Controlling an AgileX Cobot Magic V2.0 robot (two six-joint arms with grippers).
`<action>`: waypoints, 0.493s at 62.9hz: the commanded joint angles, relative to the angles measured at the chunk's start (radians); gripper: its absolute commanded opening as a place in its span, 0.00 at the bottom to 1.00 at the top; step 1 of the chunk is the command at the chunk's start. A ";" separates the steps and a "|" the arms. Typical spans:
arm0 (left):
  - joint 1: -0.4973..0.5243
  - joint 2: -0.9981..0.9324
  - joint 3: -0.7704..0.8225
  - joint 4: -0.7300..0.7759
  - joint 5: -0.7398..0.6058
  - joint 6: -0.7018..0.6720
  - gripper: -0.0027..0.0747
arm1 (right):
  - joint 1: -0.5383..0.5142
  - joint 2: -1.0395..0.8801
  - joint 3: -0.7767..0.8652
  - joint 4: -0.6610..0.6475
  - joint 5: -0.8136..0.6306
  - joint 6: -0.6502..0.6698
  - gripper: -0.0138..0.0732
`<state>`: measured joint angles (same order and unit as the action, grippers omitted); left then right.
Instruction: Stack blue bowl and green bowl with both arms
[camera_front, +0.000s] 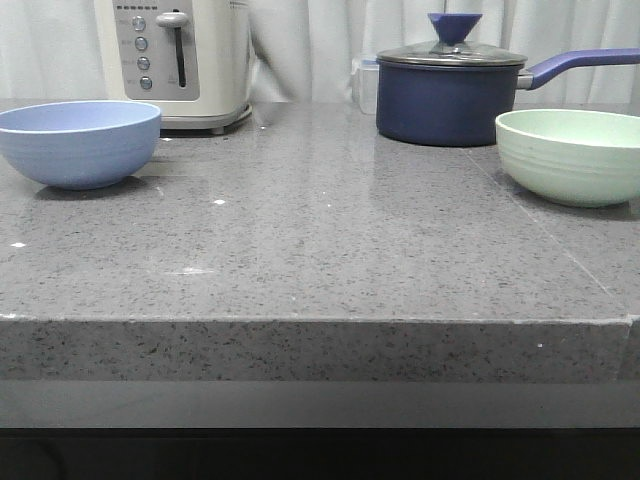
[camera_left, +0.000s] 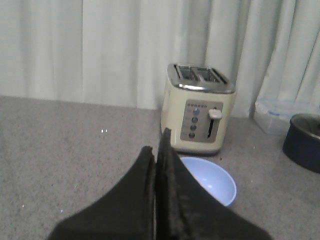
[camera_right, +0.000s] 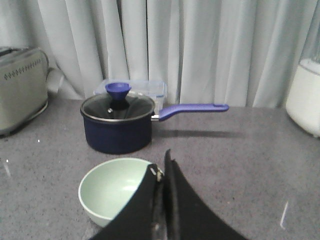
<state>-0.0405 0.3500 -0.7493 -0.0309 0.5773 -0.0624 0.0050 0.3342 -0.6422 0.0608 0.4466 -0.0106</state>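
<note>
Blue bowl (camera_front: 78, 142) sits at the bench's (camera_front: 320, 250) left edge, ahead of the closed left gripper (camera_left: 159, 150); green bowl (camera_front: 570, 155) at the right edge, ahead of the closed right gripper (camera_right: 162, 170).

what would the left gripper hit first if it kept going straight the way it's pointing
Likely the curtain or the toaster's top, beyond the blue bowl, which lies just ahead of the left gripper, with the toaster behind it. Depth is unclear; the shut jaws should pass above the rim.
</note>
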 joint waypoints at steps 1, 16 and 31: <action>-0.001 0.076 -0.039 -0.008 -0.018 -0.001 0.01 | -0.004 0.079 -0.055 -0.013 -0.010 -0.004 0.10; -0.001 0.195 -0.037 -0.011 0.019 -0.001 0.01 | -0.004 0.229 -0.060 -0.013 0.078 -0.004 0.10; -0.001 0.257 -0.037 -0.008 0.012 -0.001 0.01 | -0.004 0.325 -0.059 -0.013 0.111 -0.004 0.10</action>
<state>-0.0405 0.5835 -0.7565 -0.0309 0.6633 -0.0624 0.0050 0.6314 -0.6688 0.0608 0.6047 -0.0106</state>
